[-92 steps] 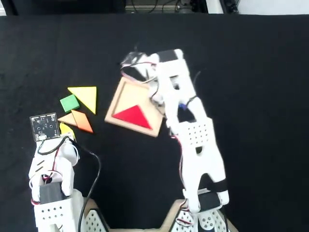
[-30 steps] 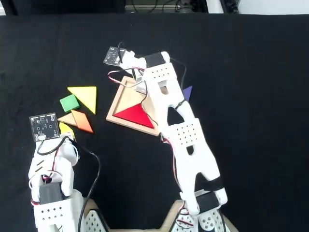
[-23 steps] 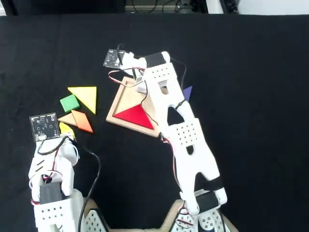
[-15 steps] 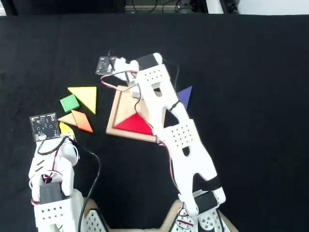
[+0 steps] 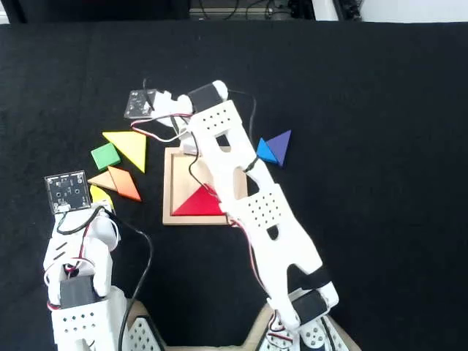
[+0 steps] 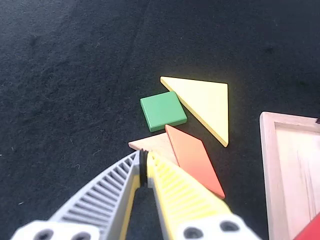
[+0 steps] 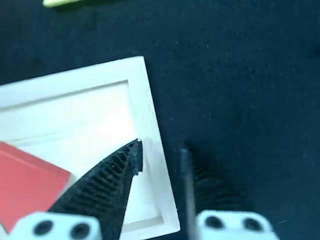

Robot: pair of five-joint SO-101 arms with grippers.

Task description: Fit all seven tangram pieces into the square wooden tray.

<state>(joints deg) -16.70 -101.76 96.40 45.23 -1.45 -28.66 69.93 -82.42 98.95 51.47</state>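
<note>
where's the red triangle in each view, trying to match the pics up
High view: red triangle lies in the near half of the wooden tray.
Left wrist view: red triangle is a sliver inside the tray rim, across it from the orange piece.
Right wrist view: red triangle inside the tray, beside the right gripper.
Shared landmark: the tray's pale wooden rim.

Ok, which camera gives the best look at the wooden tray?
The high view: the tray appears nearly whole and square, though the right arm crosses it. The left wrist view catches one side; the right wrist view shows two corners, close up.
</note>
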